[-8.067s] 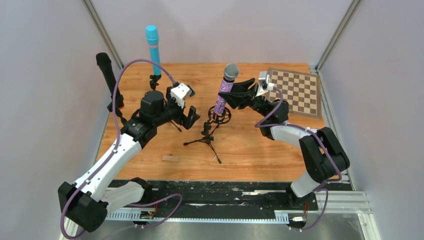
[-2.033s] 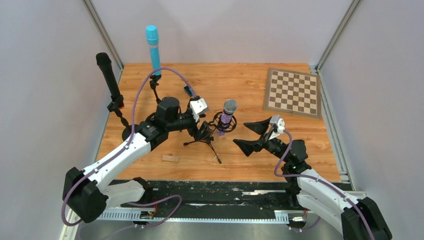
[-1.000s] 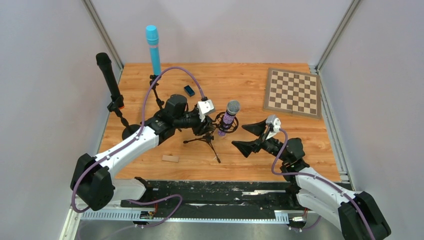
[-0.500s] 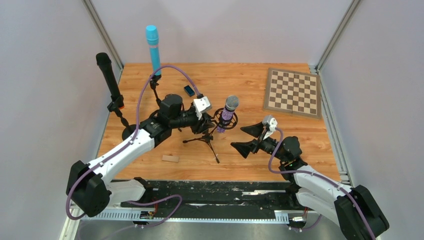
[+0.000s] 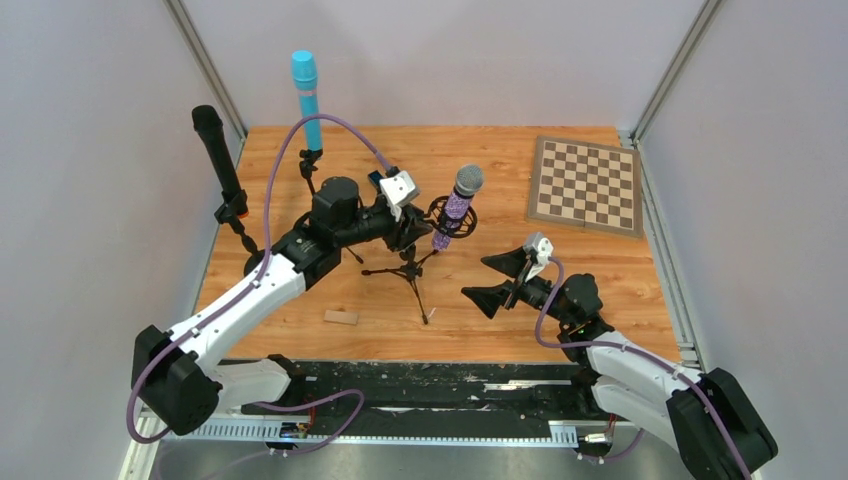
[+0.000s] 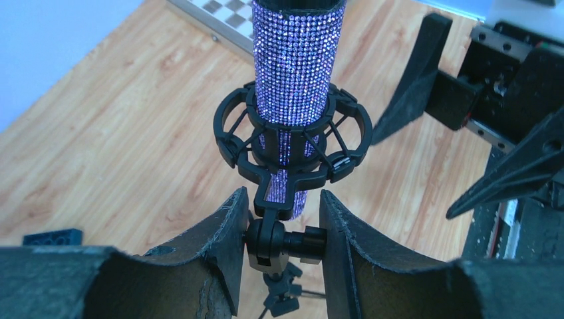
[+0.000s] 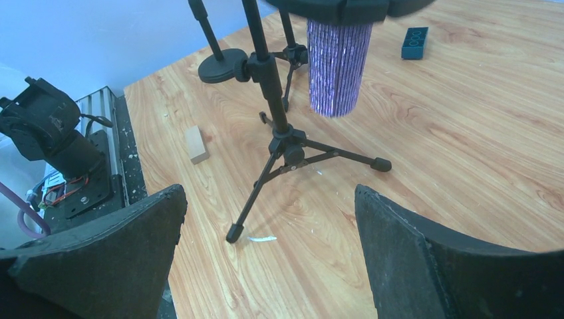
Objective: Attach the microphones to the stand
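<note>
The purple glitter microphone [image 5: 455, 207] with a silver mesh head sits tilted in the black shock mount [image 6: 292, 136] of a small tripod stand [image 5: 410, 280]. My left gripper [image 5: 410, 232] is shut on the stand's swivel joint [image 6: 269, 238] just under that mount. Right of the stand, my right gripper [image 5: 490, 280] hangs open and empty above the table, facing the tripod legs [image 7: 286, 143]. At the back left a light blue microphone [image 5: 305, 95] stands upright on its own stand. A black microphone [image 5: 215, 150] stands held in a black clip at the left edge.
A chessboard [image 5: 587, 185] lies at the back right. A small wooden block [image 5: 340, 317] lies near the front edge, left of the tripod. A dark blue brick [image 7: 414, 42] lies behind the stand. The round base [image 7: 223, 66] of another stand sits nearby.
My left gripper, now shut on the stand's joint, has shifted the stand slightly back, and the purple microphone's head now sits higher and farther away. The right gripper has opened and moved down and to the side.
</note>
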Motion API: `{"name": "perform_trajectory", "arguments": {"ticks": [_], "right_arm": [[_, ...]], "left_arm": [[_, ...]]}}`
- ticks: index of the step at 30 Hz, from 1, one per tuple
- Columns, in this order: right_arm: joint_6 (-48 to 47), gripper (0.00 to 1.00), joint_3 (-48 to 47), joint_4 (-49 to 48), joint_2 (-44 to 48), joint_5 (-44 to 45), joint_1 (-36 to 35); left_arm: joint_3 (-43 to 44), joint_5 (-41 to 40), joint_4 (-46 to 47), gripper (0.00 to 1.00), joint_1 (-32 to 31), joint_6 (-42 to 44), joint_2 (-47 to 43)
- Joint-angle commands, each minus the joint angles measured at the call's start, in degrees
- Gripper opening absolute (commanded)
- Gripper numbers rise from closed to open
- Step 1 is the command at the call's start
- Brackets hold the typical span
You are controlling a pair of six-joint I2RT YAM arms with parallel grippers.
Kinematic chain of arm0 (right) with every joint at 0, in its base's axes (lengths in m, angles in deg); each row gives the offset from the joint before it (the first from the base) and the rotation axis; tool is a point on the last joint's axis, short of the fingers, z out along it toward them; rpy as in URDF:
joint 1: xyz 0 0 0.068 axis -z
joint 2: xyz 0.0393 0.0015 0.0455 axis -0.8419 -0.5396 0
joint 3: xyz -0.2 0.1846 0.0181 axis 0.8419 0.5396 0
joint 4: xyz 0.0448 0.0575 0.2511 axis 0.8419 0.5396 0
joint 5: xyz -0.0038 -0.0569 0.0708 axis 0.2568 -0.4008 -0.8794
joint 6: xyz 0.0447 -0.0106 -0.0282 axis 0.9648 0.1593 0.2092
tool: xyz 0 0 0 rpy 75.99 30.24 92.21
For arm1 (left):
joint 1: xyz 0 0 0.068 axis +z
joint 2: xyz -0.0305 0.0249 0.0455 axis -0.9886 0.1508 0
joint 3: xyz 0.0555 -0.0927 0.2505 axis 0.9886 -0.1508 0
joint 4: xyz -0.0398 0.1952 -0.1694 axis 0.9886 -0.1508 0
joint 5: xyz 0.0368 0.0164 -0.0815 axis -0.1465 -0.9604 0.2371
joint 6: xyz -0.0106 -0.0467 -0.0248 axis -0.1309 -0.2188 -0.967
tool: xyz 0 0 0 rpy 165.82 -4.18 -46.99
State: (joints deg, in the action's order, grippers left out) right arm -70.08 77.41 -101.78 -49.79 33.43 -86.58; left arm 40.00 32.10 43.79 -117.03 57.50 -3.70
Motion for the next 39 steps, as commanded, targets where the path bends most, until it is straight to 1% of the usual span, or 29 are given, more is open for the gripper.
{"name": "perform_trajectory", "arguments": {"ticks": [1, 9, 16, 22, 24, 29, 33, 35, 39], "right_arm": [[-0.96, 0.96, 0.1, -1.39, -0.51, 0.05, -0.21], [-1.57, 0.96, 0.53, -0.86, -0.14, 0.44, -0.21], [-2.27, 0.97, 0.54, 0.39, 0.6, 1.0, -0.21], [-2.63, 0.97, 0.19, 0.81, 0.63, 1.15, -0.22], [-2.8, 0.97, 0.23, 0.98, 0.64, 1.28, -0.22], [-2.62, 0.97, 0.37, 0.58, -0.08, 1.35, -0.21], [-2.28, 0.97, 0.23, -0.1, -1.04, 1.1, -0.21], [-2.28, 0.96, 0.11, -0.28, -1.66, 0.94, -0.21], [-2.53, 0.96, -0.29, 0.01, -2.68, 0.64, -0.26]], "left_arm": [[5.11, -3.04, 8.84, 0.0, -0.18, -1.31, -1.87], [6.06, -3.88, 14.07, 0.0, -0.18, -2.84, 0.76], [5.69, -5.54, 17.53, 0.0, -0.08, -3.36, 0.54], [1.03, -3.85, 25.93, 0.0, 0.55, -8.83, -0.28], [0.29, -3.29, 27.22, 0.0, 0.59, -10.2, -0.65], [-0.86, -2.93, 28.44, 0.0, 0.62, -12.14, -2.53], [-1.65, -3.59, 26.39, 0.0, 0.61, -11.78, -3.99], [-2.82, -4.46, 25.14, 0.0, 0.61, -11.66, -4.84], [-8.17, -6.79, 26.93, 0.0, 0.63, -11.73, -7.76]]}}
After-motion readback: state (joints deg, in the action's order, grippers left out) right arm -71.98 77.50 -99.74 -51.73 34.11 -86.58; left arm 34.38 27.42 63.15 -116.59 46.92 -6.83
